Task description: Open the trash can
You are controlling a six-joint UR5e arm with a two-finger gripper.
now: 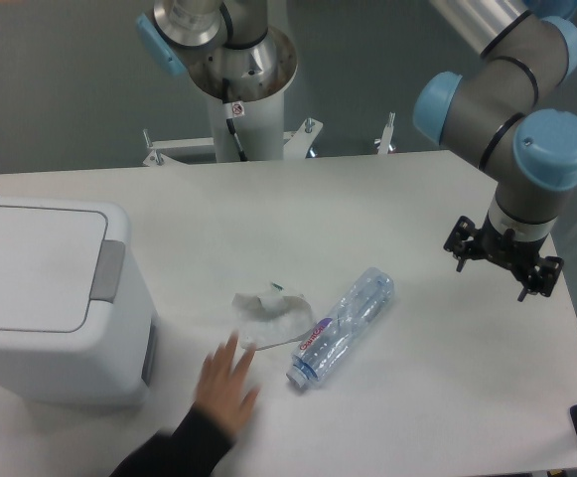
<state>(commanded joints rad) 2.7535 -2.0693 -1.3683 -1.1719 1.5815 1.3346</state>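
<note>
bare table between tool (503, 260) and trash can (50, 298); bottle (343, 325), crumpled paper (271, 316), hand (226, 386) lying between

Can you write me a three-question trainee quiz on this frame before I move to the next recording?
1. True or false: the trash can has its lid shut.
2. What lies between the crumpled paper and the gripper? A) a cup B) a plastic bottle C) a spoon
3. Fill in: a person's hand rests on the ____ near the paper.

Key: 1 true; 2 B; 3 table.
</note>
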